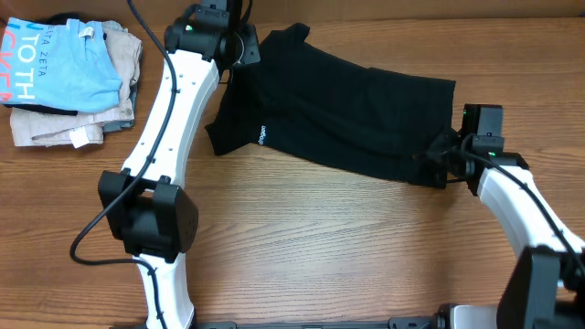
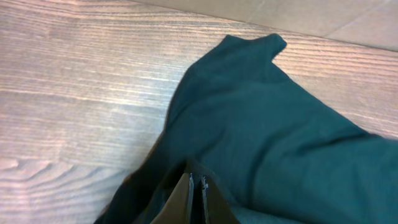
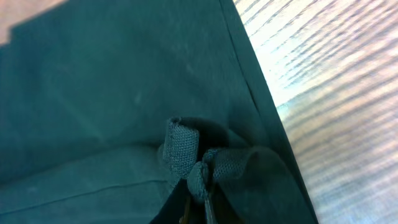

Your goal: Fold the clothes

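The clothes, a black T-shirt [image 1: 347,110], lie stretched across the back of the table from upper left to right, with a small white logo [image 1: 262,135] near the lower left corner. My left gripper [image 1: 230,57] is shut on the shirt's upper left edge; in the left wrist view its jaws [image 2: 196,182] are pressed together with dark fabric [image 2: 267,124] bunched round the tips. Over at the shirt's right end, my right gripper [image 1: 445,153] is shut on it. The right wrist view shows a rolled fold of the hem [image 3: 186,152] pinched at the jaws [image 3: 200,199].
A pile of other garments sits at the back left: a light blue shirt [image 1: 69,59] with lettering on top of beige folded pieces [image 1: 64,128]. The wooden table [image 1: 320,238] extends toward the front. The left arm's white link [image 1: 169,110] runs beside the shirt's left edge.
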Tool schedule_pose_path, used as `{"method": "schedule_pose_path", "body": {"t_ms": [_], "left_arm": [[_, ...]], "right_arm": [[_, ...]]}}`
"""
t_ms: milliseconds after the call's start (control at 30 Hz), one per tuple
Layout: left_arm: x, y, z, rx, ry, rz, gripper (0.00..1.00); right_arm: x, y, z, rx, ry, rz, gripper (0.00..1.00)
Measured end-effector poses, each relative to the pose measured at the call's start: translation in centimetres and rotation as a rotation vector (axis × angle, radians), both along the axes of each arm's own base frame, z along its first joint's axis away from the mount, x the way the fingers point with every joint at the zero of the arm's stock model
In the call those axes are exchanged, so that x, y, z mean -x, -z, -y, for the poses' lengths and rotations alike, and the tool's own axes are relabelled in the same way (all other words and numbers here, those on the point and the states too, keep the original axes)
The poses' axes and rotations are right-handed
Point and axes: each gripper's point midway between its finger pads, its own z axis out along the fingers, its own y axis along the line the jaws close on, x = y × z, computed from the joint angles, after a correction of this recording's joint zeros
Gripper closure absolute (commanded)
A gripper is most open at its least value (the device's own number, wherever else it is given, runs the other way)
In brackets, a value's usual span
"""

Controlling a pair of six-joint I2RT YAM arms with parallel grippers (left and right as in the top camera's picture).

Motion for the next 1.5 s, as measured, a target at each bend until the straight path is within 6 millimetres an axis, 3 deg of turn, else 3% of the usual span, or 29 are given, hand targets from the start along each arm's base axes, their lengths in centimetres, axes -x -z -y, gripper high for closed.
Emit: {"method": "schedule_pose_path", "body": {"t_ms": [33,100,133,167,200,333,500,733,867,967,1067,1233,1367,1500], "left_arm": [[-0.4,0.7,0.1,-0.002,-0.001,-0.002,0.88],[-1.0,2.2,0.1,-0.01,-0.002,-0.014,0.55],[-1.3,3.0,0.2,-0.014,-0.002,-0.02,0.32],[-1.6,3.7,0.2,-0.018,-0.004,-0.026,0.18],[-1.7,4.5,0.2,-0.023,-0.005,-0.037,0.0],[-1.6,5.7,0.1,-0.031,-0.006,-0.067,0.0],[0.9,4.7,-0.7,-0.056,-0.006,-0.168,0.0],[5.4,-0.4,-1.9,-0.082,-0.003,-0.267,0.0],[9.1,-2.1,-2.8,-0.098,-0.021,-0.352,0.0],[11.0,-2.3,-3.3,-0.11,-0.036,-0.413,0.0],[11.8,-2.2,-3.5,-0.109,-0.053,-0.442,0.0],[12.1,-2.9,-3.0,-0.103,-0.049,-0.427,0.0],[13.3,-5.6,-2.3,-0.088,-0.027,-0.362,0.0],[16.5,-9.4,-2.5,-0.066,-0.044,-0.287,0.0]], "right_arm": [[-0.2,0.5,0.1,0.004,0.001,-0.004,0.79],[-0.5,1.1,0.2,0.009,0.001,-0.006,0.59],[-0.6,1.3,0.2,0.013,-0.005,-0.01,0.5],[-0.6,1.4,0.2,0.014,-0.007,-0.012,0.38],[-0.5,1.5,0.2,0.013,-0.008,-0.016,0.33],[0.2,1.7,-0.1,0.009,-0.035,-0.052,0.25],[1.1,0.7,-0.4,-0.002,-0.055,-0.129,0.24],[2.3,-6.0,-1.1,-0.015,-0.111,-0.142,0.23],[4.7,-9.6,-1.8,-0.032,-0.13,-0.127,0.23],[7.7,-10.4,-2.3,-0.052,-0.136,-0.182,0.24],[10.0,-10.7,-2.5,-0.063,-0.138,-0.231,0.24],[12.0,-11.5,-2.7,-0.066,-0.14,-0.252,0.23],[13.7,-12.4,-2.8,-0.065,-0.139,-0.252,0.24],[14.4,-13.4,-2.9,-0.06,-0.14,-0.217,0.23]]}}
